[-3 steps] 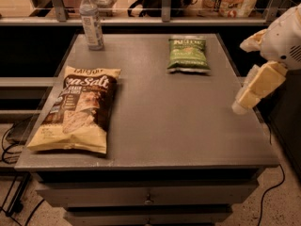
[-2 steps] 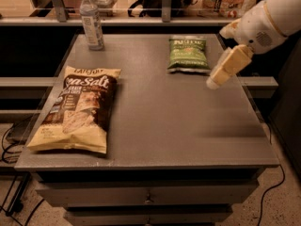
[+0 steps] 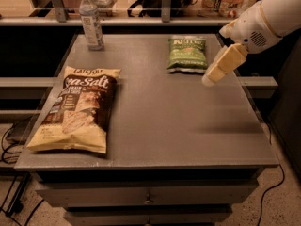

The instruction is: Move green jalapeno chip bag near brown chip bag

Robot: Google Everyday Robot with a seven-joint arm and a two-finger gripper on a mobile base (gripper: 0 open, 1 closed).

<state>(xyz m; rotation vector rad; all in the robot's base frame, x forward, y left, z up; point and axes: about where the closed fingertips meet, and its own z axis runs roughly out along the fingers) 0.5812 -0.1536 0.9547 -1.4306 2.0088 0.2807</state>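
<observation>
Over the last second the gripper (image 3: pixel 209 77) has swung in from the right edge of the table (image 3: pixel 178 126) toward the far side. It now hangs just right of the green bag (image 3: pixel 187 54), above the tabletop and not touching the bag. It is fully open.

The green bag lies flat at the far right of the table. The brown bag (image 3: pixel 80 109) lies flat at the near left, well apart from it.

The step in hand looks like the approach, with nothing yet grasped. The next move probably calls for coming over the green bag, lowering onto it, gripping it, then carrying it left and nearer.

The table is a grey cabinet with drawers (image 3: pixel 148 199) below. A water bottle (image 3: pixel 91 20) stands upright at the far left. Behind it is a dim shelf, and cables (image 3: pixel 9 145) trail on the floor.
</observation>
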